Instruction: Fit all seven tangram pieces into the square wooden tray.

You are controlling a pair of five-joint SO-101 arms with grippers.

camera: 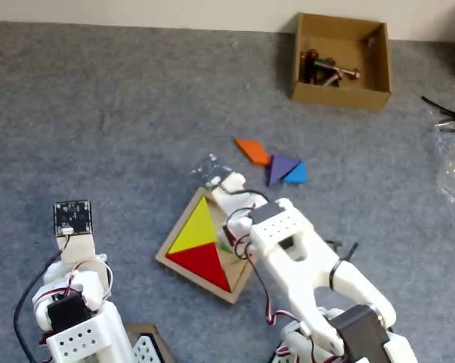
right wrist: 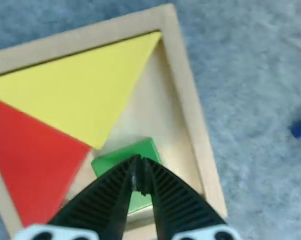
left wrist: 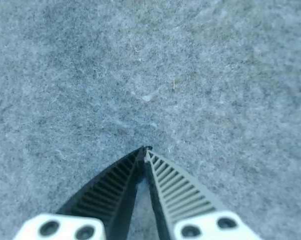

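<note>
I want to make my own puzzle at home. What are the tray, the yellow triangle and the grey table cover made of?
The tray looks like bare wood: pale tan, unpainted and matte. The yellow triangle is probably painted wood, with a smooth, even, matte colour; plastic is possible. The grey table cover seems to be felt or short carpet, going by its fuzzy, fibrous surface.

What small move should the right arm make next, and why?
Probably keep the right gripper over the tray and nudge the green piece into place. Its jaws are shut over the green piece, which lies in the tray but isn't fitted yet, while the orange piece and blue piece sit outside on the carpet.
</note>
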